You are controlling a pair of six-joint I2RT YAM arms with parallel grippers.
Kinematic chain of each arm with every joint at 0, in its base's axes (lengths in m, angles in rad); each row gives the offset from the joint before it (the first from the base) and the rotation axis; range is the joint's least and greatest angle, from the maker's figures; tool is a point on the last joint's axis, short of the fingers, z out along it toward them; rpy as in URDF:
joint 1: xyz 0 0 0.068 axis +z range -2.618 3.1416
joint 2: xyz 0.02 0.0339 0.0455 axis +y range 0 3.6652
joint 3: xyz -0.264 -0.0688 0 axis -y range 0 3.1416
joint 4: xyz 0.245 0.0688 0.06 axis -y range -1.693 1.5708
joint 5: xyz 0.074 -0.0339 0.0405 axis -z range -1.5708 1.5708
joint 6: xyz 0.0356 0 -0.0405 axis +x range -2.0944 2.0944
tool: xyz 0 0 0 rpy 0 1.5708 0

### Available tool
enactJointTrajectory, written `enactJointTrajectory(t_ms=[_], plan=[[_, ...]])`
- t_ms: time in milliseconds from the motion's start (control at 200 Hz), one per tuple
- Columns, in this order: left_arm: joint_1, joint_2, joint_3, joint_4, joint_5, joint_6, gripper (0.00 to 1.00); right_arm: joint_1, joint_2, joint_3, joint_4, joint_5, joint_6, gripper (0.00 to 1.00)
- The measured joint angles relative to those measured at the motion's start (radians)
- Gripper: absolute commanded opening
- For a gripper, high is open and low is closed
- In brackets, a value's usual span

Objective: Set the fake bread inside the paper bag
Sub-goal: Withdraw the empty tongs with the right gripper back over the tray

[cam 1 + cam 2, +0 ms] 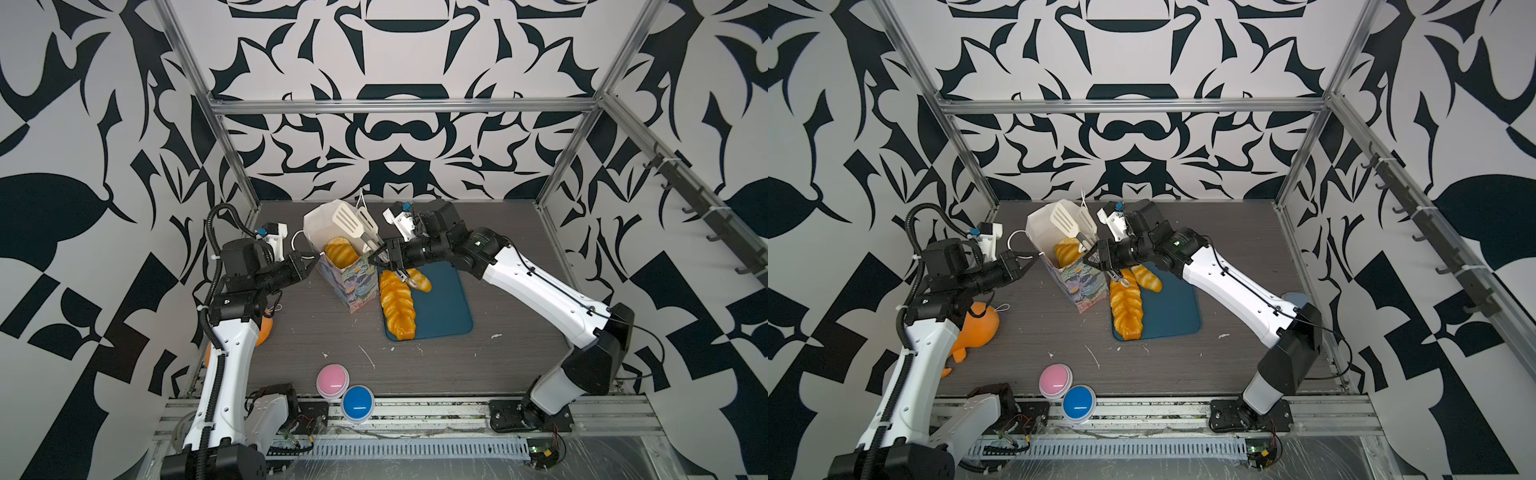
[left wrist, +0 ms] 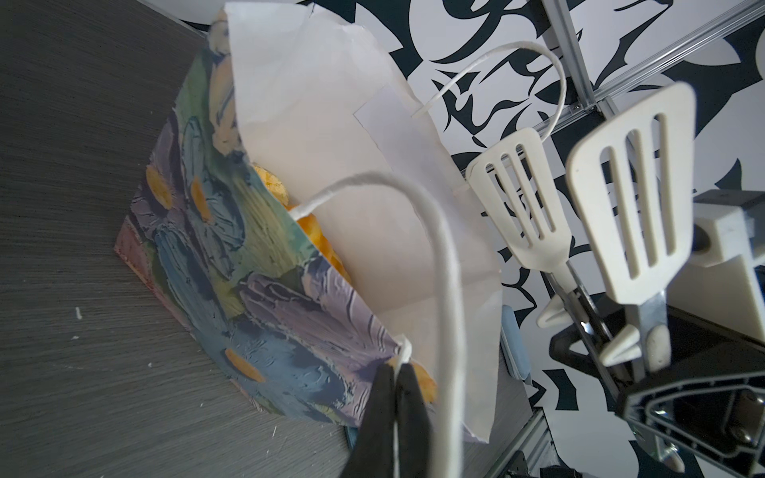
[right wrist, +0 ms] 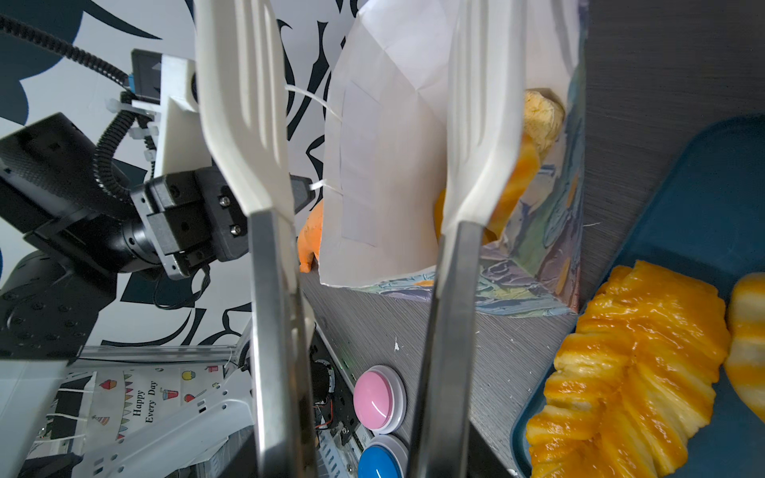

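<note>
The paper bag stands upright and open mid-table, with a striped fake bread inside it. My left gripper is shut on the bag's cord handle at the rim. My right gripper holds white slotted tongs. Their blades stand apart over the bag's mouth with nothing between them. A long braided loaf and a striped roll lie on the blue tray right of the bag.
An orange toy lies under my left arm at the table's left edge. A pink button and a blue button sit at the front edge. Metal frame posts and patterned walls close in the table.
</note>
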Motion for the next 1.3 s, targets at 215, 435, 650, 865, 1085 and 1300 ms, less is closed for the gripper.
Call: enactJointTrajectory(t_ms=[215, 435, 650, 865, 1085, 1300], plan=[[0.000, 0.000, 0.000, 0.000, 0.000, -0.003, 0.00, 0.000, -0.035, 0.021, -0.037, 0.009, -0.026, 0.51], [0.000, 0.000, 0.000, 0.000, 0.000, -0.004, 0.00, -0.014, -0.119, 0.039, -0.066, 0.024, -0.048, 0.50], [0.000, 0.000, 0.000, 0.000, 0.000, -0.007, 0.00, -0.080, -0.166, 0.037, -0.082, 0.019, -0.055, 0.50], [0.000, 0.001, 0.000, 0.000, 0.001, -0.008, 0.00, -0.178, -0.224, -0.024, -0.096, 0.008, -0.055, 0.50], [0.000, 0.004, 0.002, 0.000, 0.001, -0.008, 0.00, -0.261, -0.269, -0.116, -0.108, -0.009, -0.054, 0.50], [0.000, 0.009, 0.006, 0.000, 0.001, -0.008, 0.00, -0.308, -0.274, -0.198, -0.120, -0.016, -0.051, 0.50]])
